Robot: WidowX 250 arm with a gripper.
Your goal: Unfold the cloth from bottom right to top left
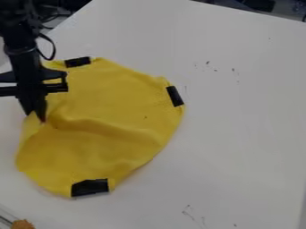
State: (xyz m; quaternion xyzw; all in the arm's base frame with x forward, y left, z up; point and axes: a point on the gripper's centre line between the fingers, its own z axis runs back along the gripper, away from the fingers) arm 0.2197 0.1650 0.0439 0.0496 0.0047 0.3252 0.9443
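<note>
Where the white table ends at its far edge and upper left edge, dark clutter shows in the room beyond, too cut off to name. The tabletop carries small dark specks toward the far edge and faint scuffs toward the near side. The corner between those two edges is out of frame.

The black arm comes in at the upper left, a cable looping beside it, and covers part of the yellow cloth's left margin. How far open the gripper is, and whether it has hold of the cloth, I cannot tell, because a raised fold partly hides its tip. That tip is right at the cloth's left margin.

The yellow cloth lies on the table's left part, its outline rounded and uneven, with creases running from near the gripper toward the middle. Three black patches sit along its rim: one on the far side, one on the right, one on the near side. By the near left, apart from the cloth, is an orange-brown lump, cut off by the frame.
</note>
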